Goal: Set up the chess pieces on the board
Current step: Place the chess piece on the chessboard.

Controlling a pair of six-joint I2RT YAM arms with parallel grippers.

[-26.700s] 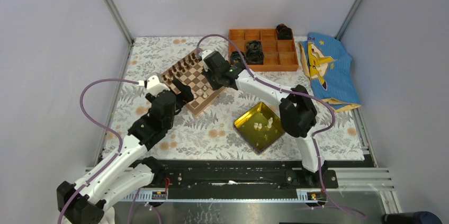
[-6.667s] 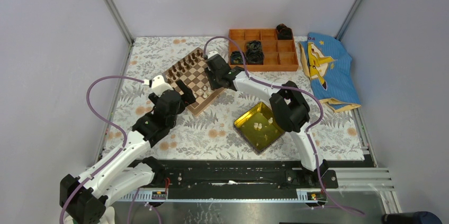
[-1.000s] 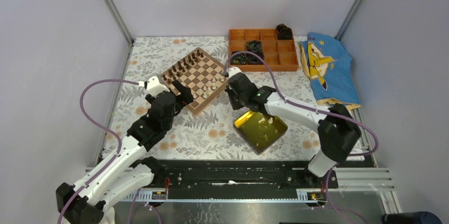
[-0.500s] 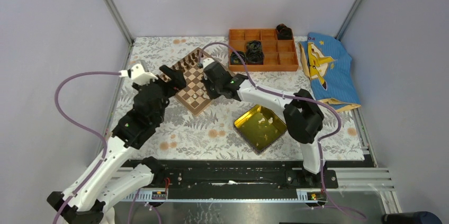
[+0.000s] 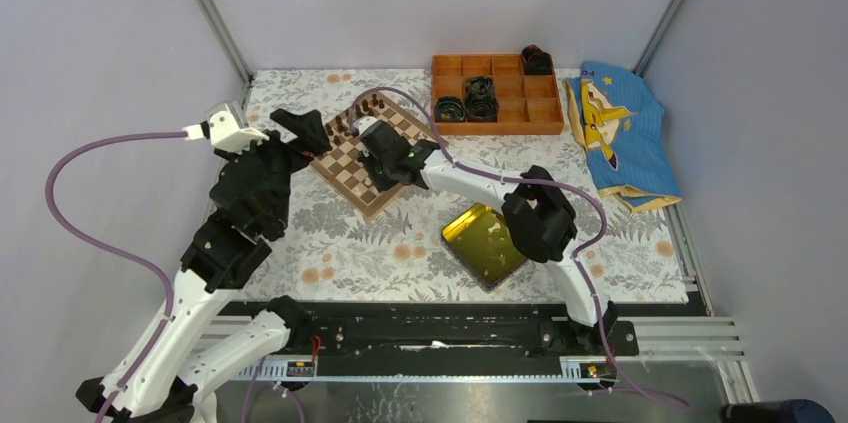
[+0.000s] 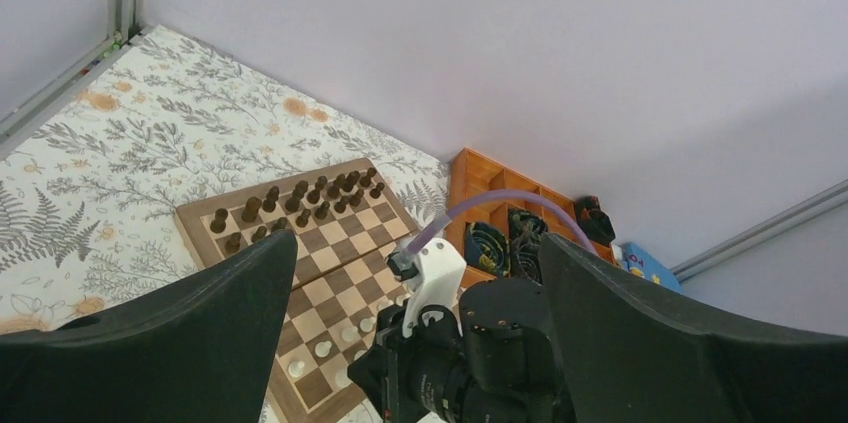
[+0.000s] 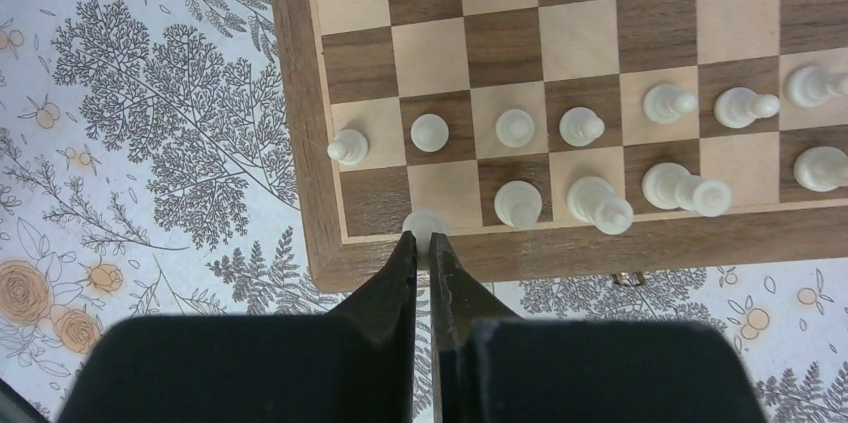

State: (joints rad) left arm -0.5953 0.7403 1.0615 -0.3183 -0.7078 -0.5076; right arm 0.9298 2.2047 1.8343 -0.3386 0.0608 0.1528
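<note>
Chess pieces (image 7: 581, 126): cream figures stand upright in two rows along the board's near edge. The pawn row has seven in view; the row behind it has gaps (the corner square is bare).
Held piece (image 7: 425, 223): a cream figure pinched at the fingertips, over the border-side edge of the second square from the corner.
Right gripper (image 7: 422, 243): jaws narrow, closed on that figure, reaching in over the board's brown border.
Board (image 7: 440, 43): lies diagonally on the floral cloth (image 5: 380, 243), left of centre.
Dark pieces (image 6: 300, 205): brown figures lined up in two rows on the far side of the board.
Left gripper (image 6: 415, 243): jaws wide apart and empty, raised beside the board's left corner, touching nothing.
Yellow tray (image 5: 447, 234): near the board's right side, under the right arm, with a few pale bits inside (too small to name).
Orange box (image 5: 548, 113): at the back, black items in some compartments.
Blue cloth (image 5: 620, 133): crumpled to the right of the box.
</note>
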